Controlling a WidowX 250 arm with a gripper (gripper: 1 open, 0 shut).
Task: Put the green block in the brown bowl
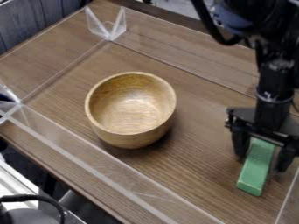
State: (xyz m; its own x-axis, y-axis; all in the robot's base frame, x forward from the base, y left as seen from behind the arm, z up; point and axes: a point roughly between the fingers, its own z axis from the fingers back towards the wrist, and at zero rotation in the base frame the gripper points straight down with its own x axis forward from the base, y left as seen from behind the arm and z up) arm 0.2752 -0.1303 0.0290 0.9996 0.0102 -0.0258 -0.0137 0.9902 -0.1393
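Fingers [247,143] spread wide, straddling the block's [256,172] top end, no grip yet. Block lies flat on bench [198,70], right of bowl [132,108]. Bowl empty; grab, lift & drop all left.

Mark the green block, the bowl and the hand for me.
Green block [253,178], camera view, on its lower top face.
Bowl [131,107], camera view, on the inner bottom.
Hand [263,150], camera view, midway between its open fingertips, which straddle the block's upper end.
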